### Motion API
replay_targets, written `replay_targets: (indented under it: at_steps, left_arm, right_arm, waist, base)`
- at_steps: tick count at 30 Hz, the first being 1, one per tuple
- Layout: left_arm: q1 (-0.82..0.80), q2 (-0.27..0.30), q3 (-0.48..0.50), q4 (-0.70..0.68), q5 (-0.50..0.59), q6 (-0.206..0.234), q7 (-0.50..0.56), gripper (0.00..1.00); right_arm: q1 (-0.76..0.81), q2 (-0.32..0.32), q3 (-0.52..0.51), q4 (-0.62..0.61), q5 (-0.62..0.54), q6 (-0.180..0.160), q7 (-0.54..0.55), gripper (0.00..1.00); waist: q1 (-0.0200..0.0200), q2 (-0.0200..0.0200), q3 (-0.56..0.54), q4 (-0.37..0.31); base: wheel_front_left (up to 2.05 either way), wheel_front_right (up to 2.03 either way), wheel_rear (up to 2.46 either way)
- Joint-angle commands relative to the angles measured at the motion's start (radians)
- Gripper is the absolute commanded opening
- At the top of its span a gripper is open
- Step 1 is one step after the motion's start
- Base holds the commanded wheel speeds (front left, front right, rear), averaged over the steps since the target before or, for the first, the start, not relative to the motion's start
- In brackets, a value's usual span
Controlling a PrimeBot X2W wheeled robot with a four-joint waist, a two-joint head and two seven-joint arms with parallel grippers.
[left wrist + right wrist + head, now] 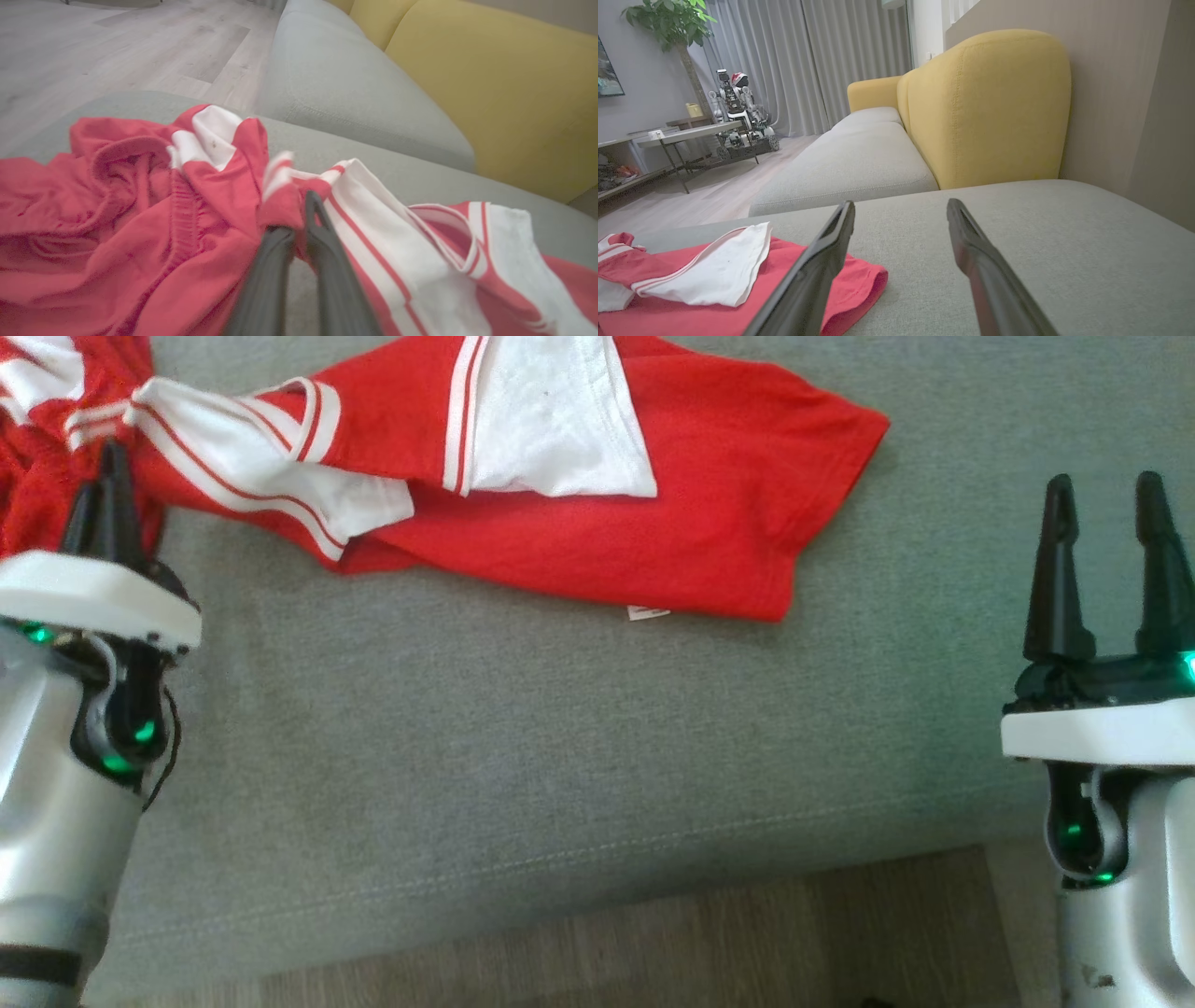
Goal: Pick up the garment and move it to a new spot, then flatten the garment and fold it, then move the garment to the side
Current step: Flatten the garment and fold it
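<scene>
No legible text, brand or number is showing in any view. The only candidate is a small white tag that is sticking out from under the lower hem of the red-and-white garment, just above centre in the head view. It is lying flat on the grey cushion, and any print on it is coming out too small and blurred to read. The garment's white panels and stripes are showing as plain colour, no lettering.
</scene>
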Motion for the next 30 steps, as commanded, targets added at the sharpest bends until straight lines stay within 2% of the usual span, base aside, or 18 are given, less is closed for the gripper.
replay_targets:
  at_steps: [1,3,5,9,12,14,17,20,23,30]
  left_arm:
    - [-0.027,0.062,0.033,-0.029,0.023,0.010,-0.004,1.00]
    - [-0.010,0.073,0.034,-0.047,0.078,0.036,-0.005,1.00]
    - [0.004,0.078,0.067,-0.115,0.180,0.075,-0.006,1.00]
    - [0.082,0.039,0.117,-0.291,0.404,0.148,-0.006,1.00]
    - [0.134,0.002,0.088,-0.397,0.575,0.171,-0.006,1.00]
    - [0.148,-0.033,0.032,-0.424,0.664,0.164,-0.006,1.00]
    - [0.126,-0.083,-0.077,-0.394,0.769,0.126,-0.006,1.00]
    - [0.065,-0.132,-0.176,-0.293,0.853,0.092,-0.006,1.00]
    - [-0.017,-0.174,-0.255,-0.184,0.934,0.076,-0.006,1.00]
    - [-0.162,-0.237,-0.356,0.004,1.020,0.046,-0.006,1.00]
  right_arm:
    - [-0.002,-0.006,0.026,-0.026,-0.007,0.000,-0.006,1.00]
    - [-0.006,-0.006,0.031,-0.022,-0.010,0.000,-0.006,1.00]
    - [-0.007,-0.006,0.033,-0.019,-0.013,0.000,-0.006,1.00]
    - [-0.006,-0.006,0.035,-0.013,-0.019,0.000,-0.006,1.00]
    - [-0.008,-0.006,0.037,-0.010,-0.021,0.000,-0.006,1.00]
    - [-0.009,-0.006,0.042,-0.006,-0.024,0.000,-0.006,1.00]
    - [-0.014,-0.006,0.054,-0.001,-0.029,0.000,-0.006,1.00]
    - [-0.019,-0.006,0.066,0.001,-0.030,0.000,-0.006,1.00]
    - [-0.021,-0.006,0.081,0.001,-0.031,0.000,-0.006,1.00]
    - [-0.015,-0.006,0.087,0.003,-0.024,0.000,-0.006,1.00]
  waist:
    - [0.0000,0.0000,0.007,0.009]
    - [0.0000,0.0000,0.010,0.014]
    - [0.0000,0.0000,0.014,0.020]
    - [0.0000,0.0000,0.016,0.026]
    - [0.0000,0.0000,0.016,0.028]
    - [0.0000,0.0000,0.014,0.030]
    - [0.0000,0.0000,0.013,0.030]
    - [0.0000,0.0000,0.016,0.022]
    - [0.0000,0.0000,0.020,0.007]
    - [0.0000,0.0000,0.033,-0.041]
  base:
    - [0.00,0.00,0.00]
    - [0.00,0.00,0.00]
    - [0.00,0.00,0.00]
    - [0.00,0.00,0.00]
    - [0.00,0.00,0.00]
    - [0.00,0.00,0.00]
    - [0.00,0.00,0.00]
    - [0.00,0.00,0.00]
    - [0.00,0.00,0.00]
    - [0.00,0.00,0.00]
